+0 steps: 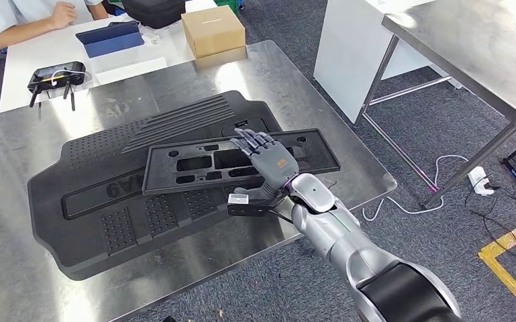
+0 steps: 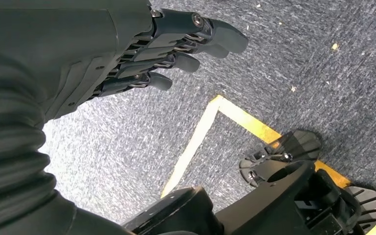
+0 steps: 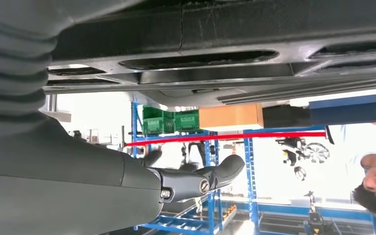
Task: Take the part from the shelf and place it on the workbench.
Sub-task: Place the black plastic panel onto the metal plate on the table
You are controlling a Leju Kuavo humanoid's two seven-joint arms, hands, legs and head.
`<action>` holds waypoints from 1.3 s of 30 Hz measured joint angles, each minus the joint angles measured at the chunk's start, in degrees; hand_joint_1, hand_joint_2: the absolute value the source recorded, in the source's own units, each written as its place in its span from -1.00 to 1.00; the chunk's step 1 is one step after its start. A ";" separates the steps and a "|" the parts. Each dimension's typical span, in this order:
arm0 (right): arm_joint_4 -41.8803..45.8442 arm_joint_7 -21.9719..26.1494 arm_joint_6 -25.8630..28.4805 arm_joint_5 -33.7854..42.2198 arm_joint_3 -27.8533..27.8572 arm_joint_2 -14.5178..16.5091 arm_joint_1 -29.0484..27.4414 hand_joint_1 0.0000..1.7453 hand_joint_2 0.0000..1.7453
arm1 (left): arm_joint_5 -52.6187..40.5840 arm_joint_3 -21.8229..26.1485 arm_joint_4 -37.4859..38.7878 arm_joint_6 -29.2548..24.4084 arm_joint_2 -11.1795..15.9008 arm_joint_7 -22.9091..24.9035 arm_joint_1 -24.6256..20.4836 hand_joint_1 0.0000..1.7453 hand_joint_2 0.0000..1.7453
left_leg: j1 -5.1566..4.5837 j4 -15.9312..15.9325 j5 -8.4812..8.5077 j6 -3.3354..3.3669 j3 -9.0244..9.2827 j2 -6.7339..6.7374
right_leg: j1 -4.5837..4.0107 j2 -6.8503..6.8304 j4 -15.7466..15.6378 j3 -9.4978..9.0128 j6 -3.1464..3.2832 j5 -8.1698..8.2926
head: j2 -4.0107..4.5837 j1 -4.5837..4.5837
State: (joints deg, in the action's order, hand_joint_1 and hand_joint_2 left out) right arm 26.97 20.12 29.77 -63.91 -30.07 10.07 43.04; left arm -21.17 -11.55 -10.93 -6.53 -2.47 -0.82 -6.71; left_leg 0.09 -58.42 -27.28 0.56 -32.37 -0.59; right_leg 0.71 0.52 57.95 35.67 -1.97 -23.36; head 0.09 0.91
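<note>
Flat on the workbench (image 1: 13, 268) lies the part (image 1: 174, 164), a long black tray-like panel with rectangular cut-outs, resting across a larger black ribbed mat (image 1: 87, 201) and tilted slightly so that its far end points toward 2 o'clock. The right hand (image 1: 267, 161) is held over the part near that end, fingers (image 1: 251, 142) stretched flat over the panel and pointing toward 11 o'clock, thumb at the part's near edge; whether it touches the edge cannot be told. From the right wrist view the part's upper face shows just beside the thumb (image 3: 210, 178). The left hand (image 2: 127, 54) hangs over blue carpet (image 2: 298, 63), fingers apart and holding nothing. At 12 o'clock beyond the bench stands a cardboard box (image 1: 213, 30), and at 10 o'clock a person's arm (image 1: 20, 27) rests on a white table (image 1: 20, 60).
</note>
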 joint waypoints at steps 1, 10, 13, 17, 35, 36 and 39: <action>-0.01 -0.07 0.04 0.01 0.02 -0.01 -0.06 -1.00 -1.00 | -0.02 0.07 0.00 -0.03 0.00 0.01 0.02 -1.00 1.00 | 0.00 0.00 0.00 0.00 0.00 0.00 | 0.00 0.00 0.00 0.00 0.00 0.00 | 0.00 0.01; 0.48 4.17 -4.71 7.29 2.22 0.57 -0.54 -1.00 -1.00 | -0.79 0.98 0.00 -0.03 -0.02 0.05 0.11 -1.00 1.00 | 0.00 0.00 0.00 0.00 0.01 0.01 | 0.00 0.00 0.00 -0.02 0.00 0.00 | 0.00 0.00; 2.05 6.53 -8.83 12.19 3.71 1.27 -1.08 -1.00 -1.00 | -1.37 1.55 0.00 -0.03 -0.03 0.05 0.14 -1.00 1.00 | 0.01 0.00 0.00 0.00 0.01 0.01 | 0.00 0.00 0.00 -0.02 0.00 0.00 | 0.00 0.00; 3.80 7.48 -10.87 14.26 5.01 1.96 -1.43 -1.00 -1.00 | -1.56 2.12 -0.01 -0.03 -0.05 0.01 0.20 -1.00 1.00 | 0.01 0.00 0.00 0.00 0.02 0.00 | -0.01 0.00 0.00 -0.02 0.00 0.00 | -0.01 0.00; 8.78 9.55 -17.83 21.79 6.28 2.78 -3.04 -1.00 -1.00 | -2.59 3.25 -0.02 -0.16 -0.08 -0.29 0.43 -1.00 1.00 | 0.01 0.00 0.00 0.00 0.04 0.00 | 0.00 0.00 0.00 -0.04 0.00 0.00 | 0.00 -0.01; 10.08 9.80 -19.19 23.54 6.33 2.93 -3.50 -1.00 -1.00 | -2.79 3.48 -0.02 -0.16 -0.08 -0.39 0.45 -1.00 1.00 | 0.01 0.00 0.00 0.00 0.04 0.00 | 0.00 0.00 0.00 -0.04 0.00 0.00 | 0.00 0.00; 14.66 10.31 -22.11 28.75 6.52 3.43 -5.28 -1.00 -1.00 | -3.24 4.23 -0.02 -0.20 -0.09 -0.62 0.56 -1.00 1.00 | 0.01 0.00 0.00 0.00 0.04 0.00 | -0.01 0.00 0.00 -0.04 0.00 0.00 | 0.00 0.00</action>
State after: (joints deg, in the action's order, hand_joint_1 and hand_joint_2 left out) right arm 41.62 30.43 7.66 -35.16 -23.55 13.50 37.75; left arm -24.41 -7.32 -10.95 -6.73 -2.56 -1.44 -6.15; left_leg 0.10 -58.42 -27.28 0.56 -32.33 -0.59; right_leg 0.71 0.53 57.96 35.63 -1.97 -23.36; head 0.09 0.91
